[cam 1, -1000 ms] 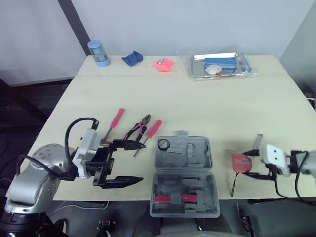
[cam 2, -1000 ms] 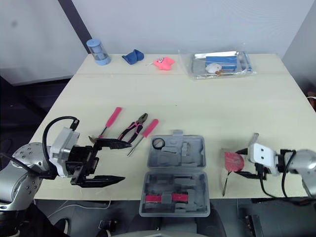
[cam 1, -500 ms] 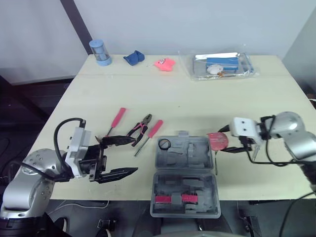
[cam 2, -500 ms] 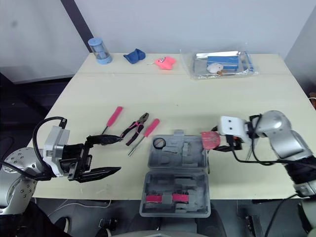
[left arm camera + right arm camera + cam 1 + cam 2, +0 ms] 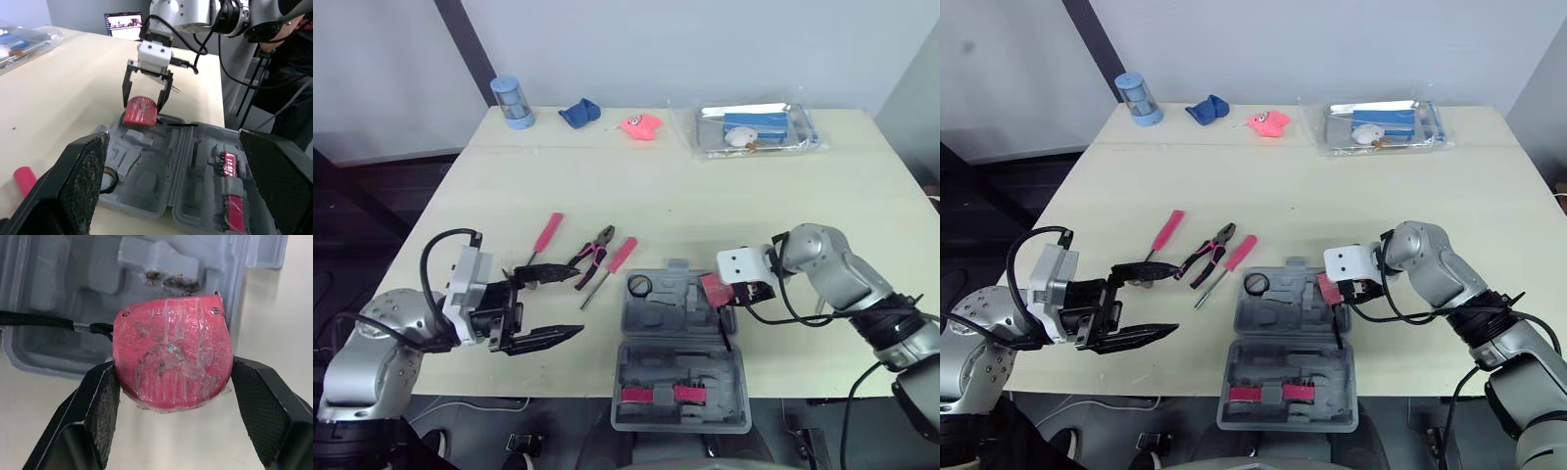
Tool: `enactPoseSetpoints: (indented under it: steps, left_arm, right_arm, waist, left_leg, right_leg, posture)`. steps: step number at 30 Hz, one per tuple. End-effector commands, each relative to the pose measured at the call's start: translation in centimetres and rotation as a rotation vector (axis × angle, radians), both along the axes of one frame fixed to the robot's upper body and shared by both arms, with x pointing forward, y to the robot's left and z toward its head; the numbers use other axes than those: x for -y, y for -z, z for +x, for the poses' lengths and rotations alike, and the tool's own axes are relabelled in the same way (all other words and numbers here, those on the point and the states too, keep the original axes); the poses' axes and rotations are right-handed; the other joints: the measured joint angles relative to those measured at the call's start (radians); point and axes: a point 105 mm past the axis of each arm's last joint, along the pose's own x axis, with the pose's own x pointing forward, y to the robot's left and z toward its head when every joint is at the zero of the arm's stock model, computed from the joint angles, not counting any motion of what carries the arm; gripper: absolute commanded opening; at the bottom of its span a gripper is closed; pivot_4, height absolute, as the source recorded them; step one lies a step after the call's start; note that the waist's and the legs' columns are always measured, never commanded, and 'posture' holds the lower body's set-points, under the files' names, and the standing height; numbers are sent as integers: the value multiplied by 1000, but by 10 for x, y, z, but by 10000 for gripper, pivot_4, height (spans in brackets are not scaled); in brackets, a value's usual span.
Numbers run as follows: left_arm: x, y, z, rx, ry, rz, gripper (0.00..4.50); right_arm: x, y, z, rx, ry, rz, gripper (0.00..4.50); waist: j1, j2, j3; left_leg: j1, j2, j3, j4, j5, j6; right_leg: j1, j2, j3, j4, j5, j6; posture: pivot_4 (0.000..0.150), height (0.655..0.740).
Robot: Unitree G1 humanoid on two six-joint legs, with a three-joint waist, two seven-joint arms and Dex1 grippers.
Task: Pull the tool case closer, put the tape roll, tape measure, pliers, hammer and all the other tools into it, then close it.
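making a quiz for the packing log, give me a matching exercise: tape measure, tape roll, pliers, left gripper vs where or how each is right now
1 tape measure
2 tape roll
3 pliers
4 left gripper

a open, holding nothing
b lying in the case
c on the table, left of the case
d clamped in the right gripper

Pairs: 1-d, 2-b, 3-c, 4-a

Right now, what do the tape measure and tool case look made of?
Tape measure: probably hard red plastic, with a scuffed, dull-gloss shell, two small screws and a black cord. Tool case: grey moulded plastic, matte, going by its tool-shaped recesses.
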Motion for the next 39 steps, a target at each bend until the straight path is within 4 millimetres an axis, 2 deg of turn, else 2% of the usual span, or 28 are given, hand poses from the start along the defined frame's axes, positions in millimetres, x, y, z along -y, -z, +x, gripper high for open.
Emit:
enactPoseSetpoints:
  steps: [1,13,14,17,24,27,31,36,37,39]
  left_arm:
    - [0,-4,0,29,9,4,45000]
    - [4,-2,0,28,18,3,45000]
    - [4,-2,0,28,19,2,45000]
    - [4,-1,0,27,19,1,45000]
    - [4,-1,-1,23,19,-2,45000]
    - [3,-2,-1,21,20,-1,45000]
    - [3,-2,-1,20,25,0,45000]
    - [4,-3,-1,21,31,-1,45000]
    - [5,-3,0,21,33,-2,45000]
    - [5,-3,0,22,35,-2,45000]
  right_arm:
    - [-9,-8,2,38,-5,4,29288]
    - [-12,1,1,12,53,-19,29288]
    - [-12,1,1,11,55,-19,34288]
    - [-12,-2,-2,-2,51,-11,43815]
    - [-13,-17,-6,13,57,42,43815]
    - [-5,-28,-7,14,82,75,43815]
    - [6,-36,-13,-55,125,205,43815]
    - [12,-36,-7,-66,152,446,43815]
    - [13,-32,-6,-72,151,473,38780]
    - [13,-26,-6,-85,152,541,32115]
  waist:
    - [-1,0,0]
    - [0,0,0]
    - [0,0,0]
    - [0,0,0]
    - [1,0,0]
    - [1,0,0]
    - [3,0,0]
    - [-2,0,0]
    - [-1,0,0]
    - [0,0,0]
  left_leg:
    - [0,0,0,0,0,0]
    - [0,0,0,0,0,0]
    - [0,0,0,0,0,0]
    - [-1,0,0,0,0,0]
    - [-1,0,0,0,0,0]
    - [-1,0,0,0,0,0]
    - [-1,0,0,0,0,0]
    - [-1,0,0,0,0,0]
    - [-1,0,0,0,0,0]
    - [-1,0,0,0,0,0]
  right_leg:
    - [0,0,0,0,0,0]
    - [-1,0,0,0,0,0]
    - [-1,0,0,0,0,0]
    - [-1,0,0,0,0,0]
    - [-1,0,0,0,0,0]
    - [-1,0,0,0,0,0]
    - [-1,0,0,0,0,0]
    - [-1,0,0,0,0,0]
    - [-1,0,0,0,0,0]
    - [-1,0,0,0,0,0]
  posture:
    - [1500,7400]
    - [1500,7400]
    - [1500,7400]
    - [1500,7400]
    - [1500,7400]
    - [1500,7400]
    - [1500,7400]
    - [1500,7400]
    - [1500,7400]
    - [1500,7400]
